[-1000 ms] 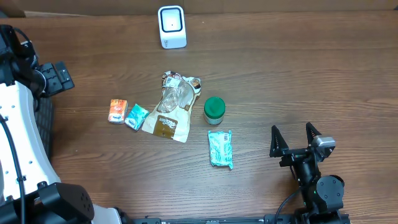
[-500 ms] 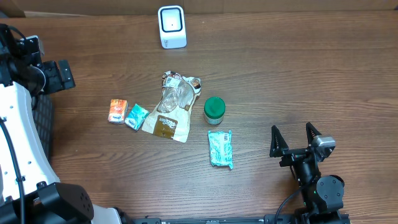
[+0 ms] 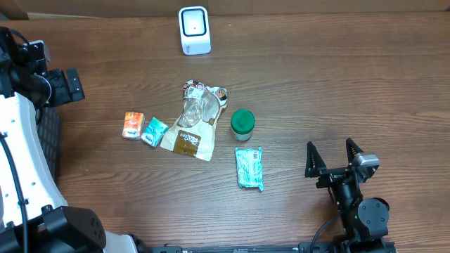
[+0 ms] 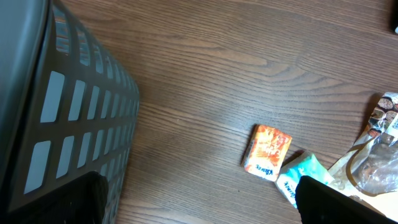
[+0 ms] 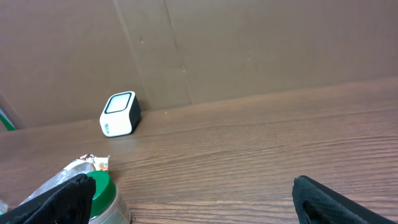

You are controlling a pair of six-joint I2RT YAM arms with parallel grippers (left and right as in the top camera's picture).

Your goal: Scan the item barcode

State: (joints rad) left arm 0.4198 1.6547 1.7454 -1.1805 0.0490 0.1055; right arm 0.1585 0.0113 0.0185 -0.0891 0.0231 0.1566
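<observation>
The white barcode scanner (image 3: 195, 30) stands at the table's far edge, also visible as the scanner (image 5: 119, 114) in the right wrist view. Several items lie mid-table: an orange packet (image 3: 133, 125), a small teal packet (image 3: 154, 131), a brown-and-clear bag (image 3: 193, 121), a green-lidded jar (image 3: 242, 124) and a teal pouch (image 3: 249, 167). My left gripper (image 3: 65, 85) hovers open at the far left, well away from the orange packet (image 4: 267, 152). Open as well, my right gripper (image 3: 331, 158) sits at the near right, with the jar (image 5: 102, 196) well off to its left and nothing between its fingers.
A dark slotted basket (image 4: 62, 112) fills the left of the left wrist view; it shows as a dark strip (image 3: 49, 133) at the table's left edge. A brown cardboard wall (image 5: 249, 43) rises behind the scanner.
The left arm's gripper shifted slightly toward the table's far side early on, then held still. The right arm and the items have not moved.
</observation>
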